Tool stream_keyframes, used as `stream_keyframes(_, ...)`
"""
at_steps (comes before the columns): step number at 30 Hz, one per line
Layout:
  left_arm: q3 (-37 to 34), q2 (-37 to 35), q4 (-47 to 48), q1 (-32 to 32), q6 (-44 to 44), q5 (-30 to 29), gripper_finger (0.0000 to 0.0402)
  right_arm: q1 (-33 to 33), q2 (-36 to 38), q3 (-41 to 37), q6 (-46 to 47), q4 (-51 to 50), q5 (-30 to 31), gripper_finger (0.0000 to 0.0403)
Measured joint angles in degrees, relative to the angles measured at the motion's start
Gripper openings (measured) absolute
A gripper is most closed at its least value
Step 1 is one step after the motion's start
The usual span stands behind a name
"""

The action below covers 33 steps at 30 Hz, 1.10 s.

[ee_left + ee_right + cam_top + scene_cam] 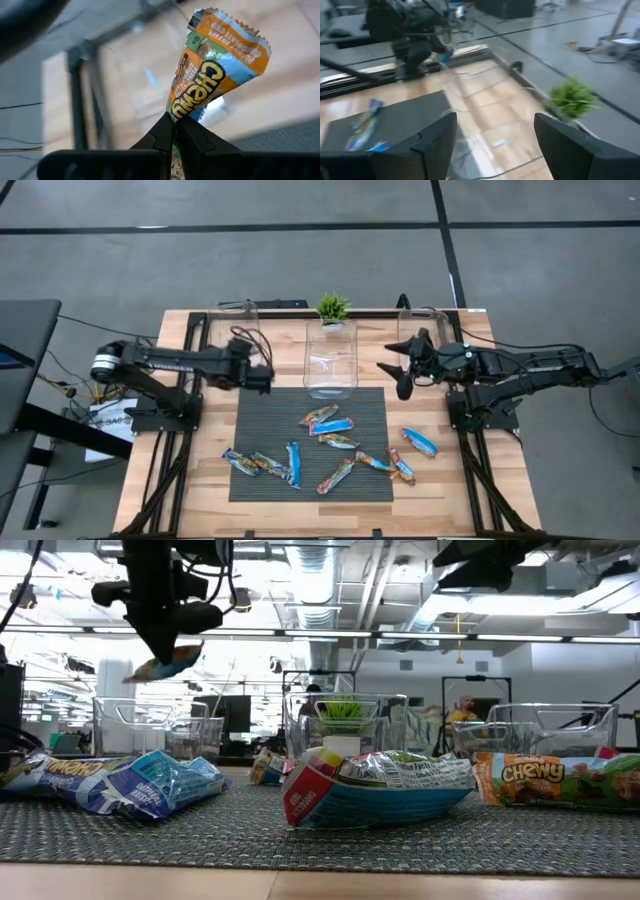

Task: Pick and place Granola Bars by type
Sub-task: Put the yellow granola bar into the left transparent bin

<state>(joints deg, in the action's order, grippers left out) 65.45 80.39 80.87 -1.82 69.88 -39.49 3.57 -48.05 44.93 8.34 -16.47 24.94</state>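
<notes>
1. The left gripper (174,131) has its jaws pinched tight on the lower end of an orange Chewy granola bar (212,75), which sticks up past the fingertips (its wrapper is crumpled at the grip).
2. In the high view the left gripper (262,375) hangs just left of the middle clear tub (330,360), off the back left corner of the dark ribbed mat (372,402).
3. The right gripper (393,370) hovers just right of that tub, jaws spread wide and holding nothing.
4. The other granola bars (328,420) lie scattered on the mat in front of the tub, with one blue bar (420,442) and one orange-red bar on the bare wooden surface (500,480) right of the mat.
5. A small green plant (333,307) stands right behind the tub.
6. Beyond the surface the low view shows an open workroom with ceiling ducts and a distant person (464,710) (too small to describe).
</notes>
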Motion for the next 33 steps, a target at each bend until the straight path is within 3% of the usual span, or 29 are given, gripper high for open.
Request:
stream_keyframes(5, 0.6, 0.0, 2.2, -7.7, -2.5, -1.2, 0.0011, 0.0, 0.0, 0.0, 0.1, 0.0, 0.6, 0.0260)
stream_keyframes(11, 0.6, 0.2, -3.6, -13.9, -10.6, 0.4, 0.0022, 0.0, 0.0, 0.0, 0.2, 0.1, 0.7, 0.0260)
stream_keyframes(16, 0.6, 0.2, -8.4, -16.1, -15.9, 3.2, 0.0074, 0.0, 0.0, 0.0, 0.2, 0.2, 0.7, 0.0260)
stream_keyframes(21, 0.6, 0.2, -8.9, -16.1, -16.3, 3.1, 0.0142, 0.0, 0.0, 0.0, 0.2, 0.3, 0.7, 0.0260)
stream_keyframes(25, 0.6, 0.2, -11.8, -14.2, -17.1, 5.0, 0.0171, 0.0, 0.0, 0.0, 0.2, 0.3, 0.5, 0.0260)
stream_keyframes(28, 0.6, 0.2, -19.1, -11.2, -23.3, 10.5, 0.0175, 0.0, 0.0, 0.0, 0.2, 0.3, 0.5, 0.0260)
stream_keyframes(33, 0.6, 0.2, -35.4, -3.9, -36.3, 26.8, 0.0176, 0.1, 0.0, 0.0, 0.2, 0.3, -0.8, 0.0260)
